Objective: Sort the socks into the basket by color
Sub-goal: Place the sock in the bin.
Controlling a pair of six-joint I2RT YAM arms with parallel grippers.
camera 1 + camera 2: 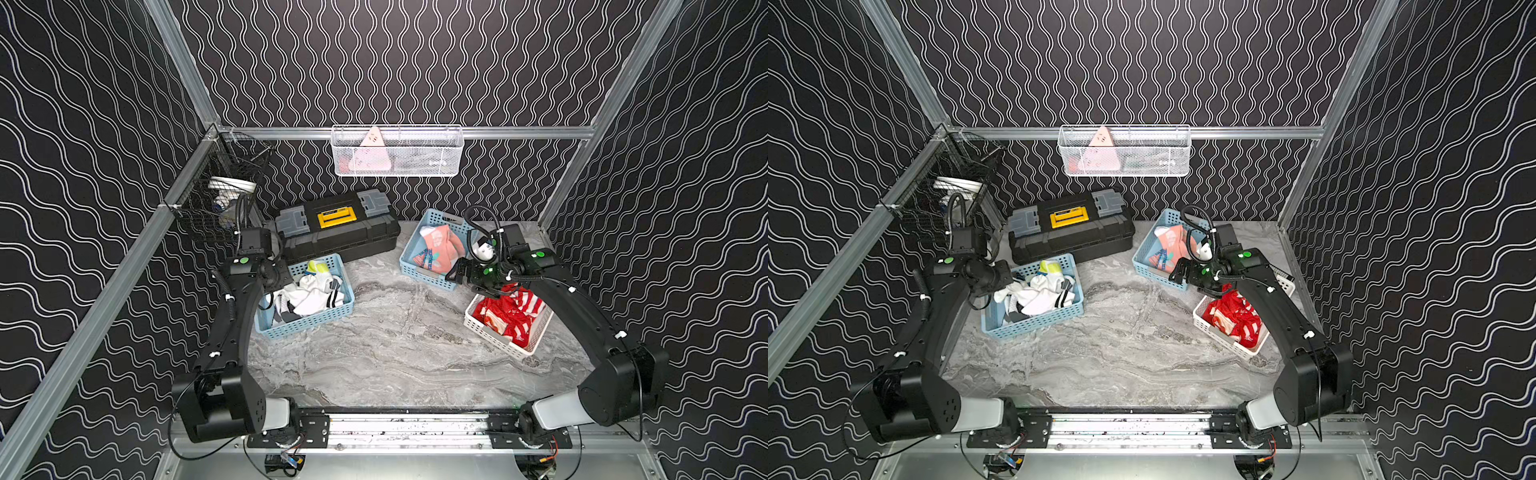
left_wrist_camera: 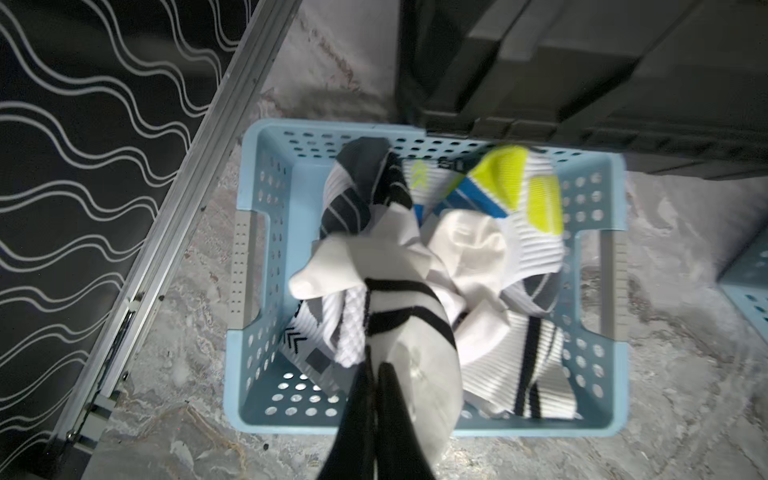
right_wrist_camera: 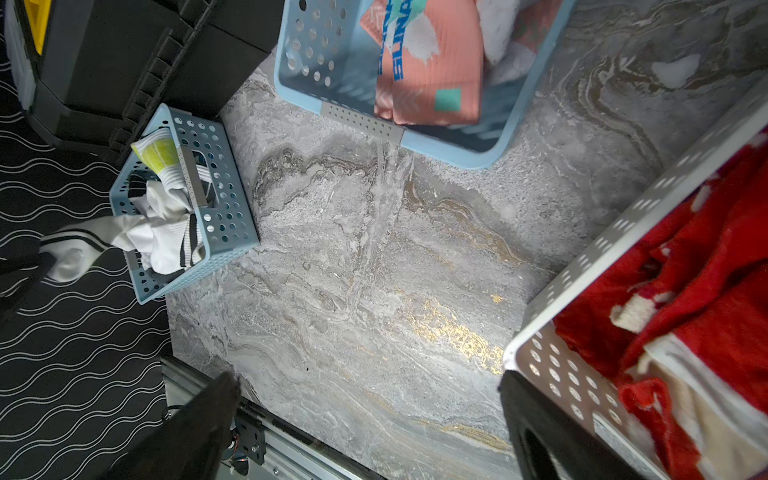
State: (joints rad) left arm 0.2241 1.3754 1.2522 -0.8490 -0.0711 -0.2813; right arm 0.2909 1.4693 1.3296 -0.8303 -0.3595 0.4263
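Left fingers pinch a white black-striped sock over the blue basket, left-centre in both top views. White socks already lie there, so probably a colour-matched drop. Right fingers spread, empty, beside the red-sock basket, frame right.

The white socks, with black and yellow marks, lie heaped in a light-blue basket, one black-striped sock stretched out past its end, while the salmon-pink socks lie in a second blue basket and the red socks in a white basket.
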